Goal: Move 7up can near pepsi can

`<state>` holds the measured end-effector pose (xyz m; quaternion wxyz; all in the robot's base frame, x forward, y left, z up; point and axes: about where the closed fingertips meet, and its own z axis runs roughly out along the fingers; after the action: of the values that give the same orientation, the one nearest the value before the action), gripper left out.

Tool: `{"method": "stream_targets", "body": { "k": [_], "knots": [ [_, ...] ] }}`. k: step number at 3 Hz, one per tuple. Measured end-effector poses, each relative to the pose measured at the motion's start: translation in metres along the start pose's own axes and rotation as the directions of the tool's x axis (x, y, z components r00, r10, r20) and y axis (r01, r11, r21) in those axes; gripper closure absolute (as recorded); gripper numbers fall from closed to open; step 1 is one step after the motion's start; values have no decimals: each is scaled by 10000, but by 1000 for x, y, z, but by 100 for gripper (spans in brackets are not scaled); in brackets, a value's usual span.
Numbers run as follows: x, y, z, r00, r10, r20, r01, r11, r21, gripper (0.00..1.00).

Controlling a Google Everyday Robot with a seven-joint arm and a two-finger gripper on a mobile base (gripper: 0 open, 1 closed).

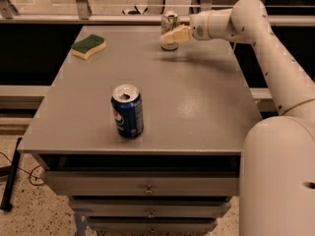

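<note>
The 7up can (170,22), silver-white with green marks, stands upright at the far edge of the grey table (197,107). The pepsi can (127,113), dark blue with an open silver top, stands upright near the table's front, left of centre, far from the 7up can. My gripper (172,35) comes in from the right at the end of the white arm and sits against the front lower part of the 7up can, covering part of it.
A green and yellow sponge (88,46) lies at the table's far left. Drawers (147,187) sit under the tabletop. My white arm (266,48) spans the right side. A rail and dark gap run behind the table.
</note>
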<state>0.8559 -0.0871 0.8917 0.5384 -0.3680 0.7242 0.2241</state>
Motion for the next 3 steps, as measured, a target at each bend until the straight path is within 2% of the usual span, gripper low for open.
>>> {"method": "stream_targets", "body": {
  "k": [1,3],
  "knots": [
    [1,-3,6,9999,15,145,-19,9996,272,17],
    [1,-3,-2,9984,215,514,-245,9980,574,64]
  ]
}}
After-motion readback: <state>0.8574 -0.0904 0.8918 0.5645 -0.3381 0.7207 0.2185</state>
